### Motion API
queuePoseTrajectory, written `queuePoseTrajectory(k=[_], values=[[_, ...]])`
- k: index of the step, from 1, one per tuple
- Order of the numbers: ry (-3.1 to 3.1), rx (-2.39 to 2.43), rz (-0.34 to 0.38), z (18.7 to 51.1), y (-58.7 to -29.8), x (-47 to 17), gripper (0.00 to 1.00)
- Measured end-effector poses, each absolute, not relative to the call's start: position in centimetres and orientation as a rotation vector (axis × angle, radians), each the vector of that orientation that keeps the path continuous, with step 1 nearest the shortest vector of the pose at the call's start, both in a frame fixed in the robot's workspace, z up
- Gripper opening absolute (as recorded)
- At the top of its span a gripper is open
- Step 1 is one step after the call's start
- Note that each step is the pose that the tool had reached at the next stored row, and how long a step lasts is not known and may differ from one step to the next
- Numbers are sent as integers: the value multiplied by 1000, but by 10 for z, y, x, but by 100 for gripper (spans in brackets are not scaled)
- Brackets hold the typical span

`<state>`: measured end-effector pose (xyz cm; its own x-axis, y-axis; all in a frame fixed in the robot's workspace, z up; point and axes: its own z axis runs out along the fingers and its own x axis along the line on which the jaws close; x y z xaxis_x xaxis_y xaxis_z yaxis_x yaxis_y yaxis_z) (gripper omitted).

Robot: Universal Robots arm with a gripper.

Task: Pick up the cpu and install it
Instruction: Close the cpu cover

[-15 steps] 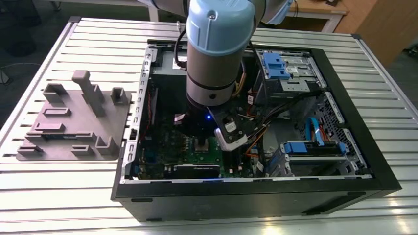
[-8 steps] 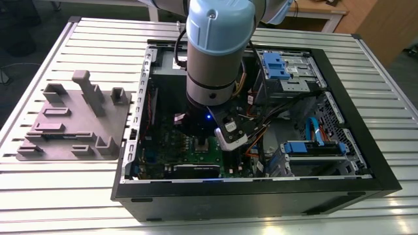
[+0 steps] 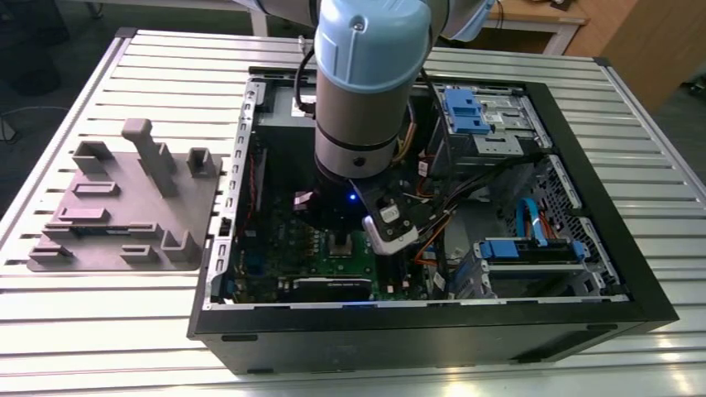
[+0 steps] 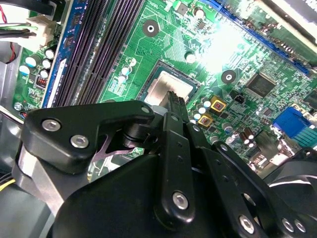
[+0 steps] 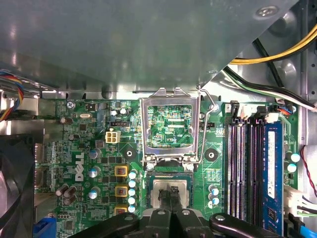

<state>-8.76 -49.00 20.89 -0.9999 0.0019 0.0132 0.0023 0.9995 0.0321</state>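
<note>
Beneath pincer (image 5: 172, 190), cpu (image 5: 159, 187) flat (face up)

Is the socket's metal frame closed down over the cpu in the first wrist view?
No, the metal frame stands flipped open, and the cpu lies beside it, not under it.

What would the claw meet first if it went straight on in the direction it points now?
Most likely the cpu, the silver square lying in the socket on the green motherboard: in both wrist views the claw points right at it. Whether they already touch, I cannot tell.
</note>
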Motion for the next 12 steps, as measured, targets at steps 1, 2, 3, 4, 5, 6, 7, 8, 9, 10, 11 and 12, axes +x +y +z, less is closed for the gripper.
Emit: queuePoseTrajectory(k=[1, 2, 3, 4, 5, 6, 7, 8, 9, 10, 11, 12], values=[[-3128, -3, -51, 210, -490, -88, 10], [-3128, -3, -51, 211, -490, -88, 10], [-3128, -3, -51, 212, -490, -88, 10], [-3129, -3, -51, 213, -490, -88, 10], [-3129, -3, -51, 215, -490, -88, 10], [-3129, -3, -51, 218, -490, -88, 10], [-3130, -3, -51, 220, -490, -88, 10], [-3130, -3, -51, 224, -490, -88, 10], [-3130, -3, -51, 227, -490, -88, 10], [-3130, -3, -51, 231, -490, -88, 10], [-3130, -3, -51, 235, -490, -88, 10], [-3130, -3, -51, 239, -490, -88, 10]])
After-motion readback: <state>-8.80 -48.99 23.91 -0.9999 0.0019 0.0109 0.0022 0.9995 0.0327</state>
